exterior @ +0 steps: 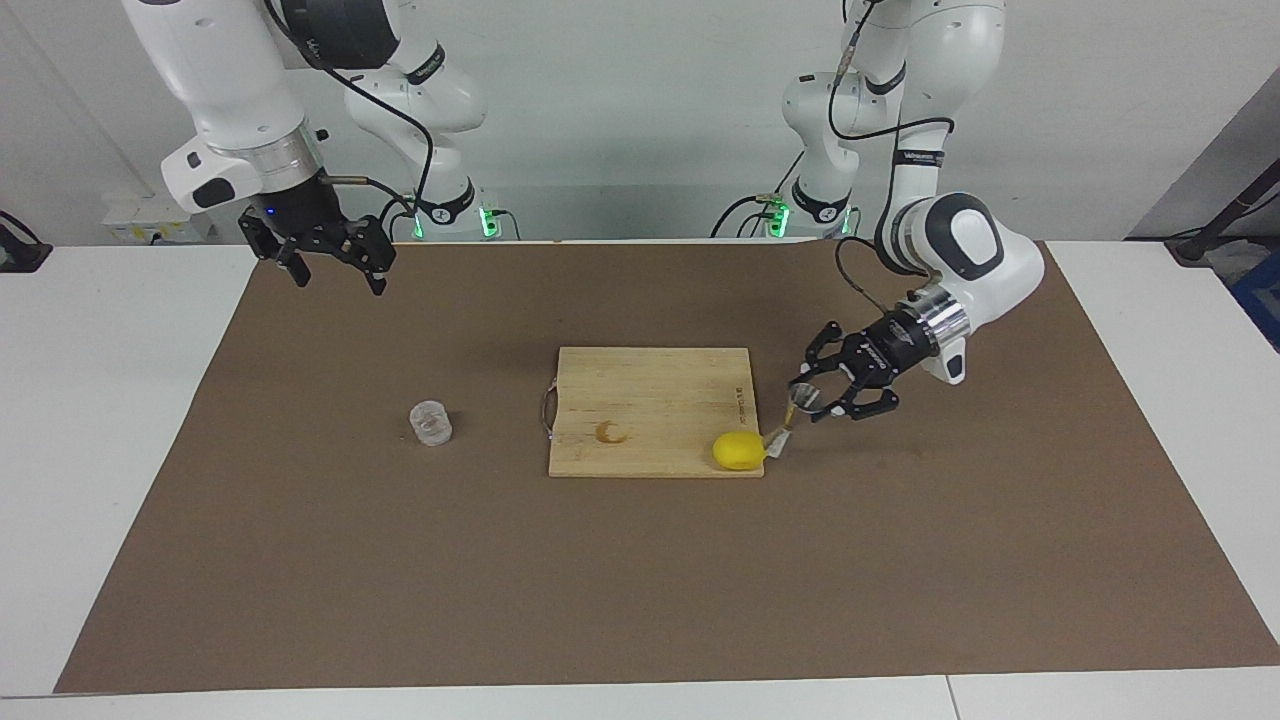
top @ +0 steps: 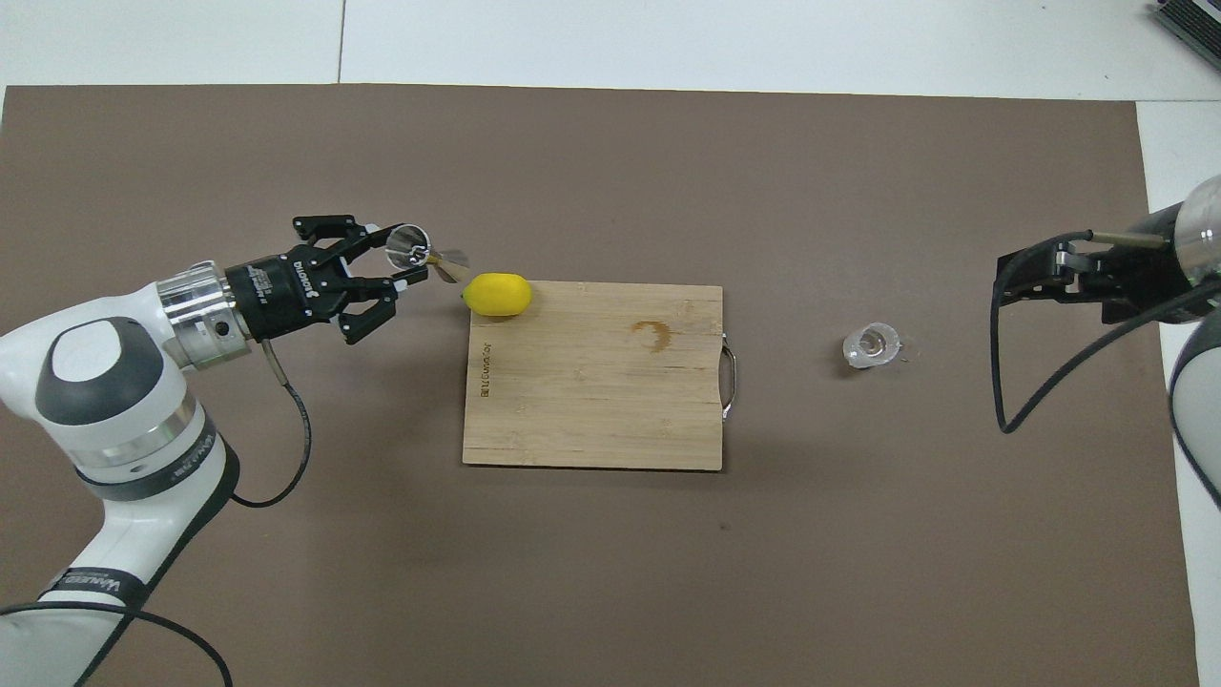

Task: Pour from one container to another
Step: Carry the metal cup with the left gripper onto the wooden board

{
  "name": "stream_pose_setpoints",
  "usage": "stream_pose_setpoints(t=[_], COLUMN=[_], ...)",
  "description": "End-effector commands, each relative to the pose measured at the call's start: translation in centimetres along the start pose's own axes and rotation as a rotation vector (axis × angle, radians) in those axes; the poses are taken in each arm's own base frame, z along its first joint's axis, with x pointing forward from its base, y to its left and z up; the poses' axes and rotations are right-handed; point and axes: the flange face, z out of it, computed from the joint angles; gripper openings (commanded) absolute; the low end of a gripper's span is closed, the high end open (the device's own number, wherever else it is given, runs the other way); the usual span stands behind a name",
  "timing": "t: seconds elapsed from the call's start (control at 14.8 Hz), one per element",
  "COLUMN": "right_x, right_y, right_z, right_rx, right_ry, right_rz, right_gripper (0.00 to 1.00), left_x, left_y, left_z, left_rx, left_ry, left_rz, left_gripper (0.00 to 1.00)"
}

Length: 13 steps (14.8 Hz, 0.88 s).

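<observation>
Clamped around the jigger, the left gripper hangs well above the brown mat at the left arm's end of the cutting board. Its fingers reach in sideways, and the jigger is tilted in their grip, its open cup facing up and its lower cone slanting down toward the lemon. From above, the same grip shows the jigger's round mouth between the fingertips of the left gripper, with the lower cone close beside the lemon; whether they touch I cannot tell.

That lemon lies on the board's corner farthest from the robots, at the left arm's end. A dark ring-shaped stain marks the wood near the board's middle.

Standing upright on the mat, the glass tumbler sits well apart from the board, toward the right arm's end of the table, past the board's metal handle.

High over the mat at that end, the right gripper waits with its fingers spread apart, holding nothing.
</observation>
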Motion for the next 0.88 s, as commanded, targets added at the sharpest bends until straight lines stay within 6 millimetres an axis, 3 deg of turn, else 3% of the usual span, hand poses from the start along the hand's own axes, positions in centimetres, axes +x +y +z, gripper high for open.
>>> stream_pose_setpoints(t=[0.0, 0.47, 0.61, 0.81], right_x=[0.1, 0.1, 0.1, 0.2], right_y=[0.3, 0.3, 0.3, 1.3], right_z=[-0.2, -0.1, -0.1, 0.0], right_rx=[-0.013, -0.013, -0.013, -0.014], right_ry=[-0.007, -0.008, -0.008, -0.011], right_rz=[0.015, 0.017, 0.015, 0.034], right_gripper=[1.00, 1.00, 1.00, 1.00], left_x=[-2.4, -3.6, -3.5, -1.7], left_y=[-2.9, -12.2, -13.6, -14.9], left_z=[3.7, 14.7, 16.9, 20.3], left_rx=[0.036, -0.011, -0.028, -0.027], left_ry=[0.014, 0.098, 0.115, 0.166], left_rz=[-0.014, -0.055, -0.055, -0.046], left_gripper=[0.00, 0.00, 0.00, 0.00])
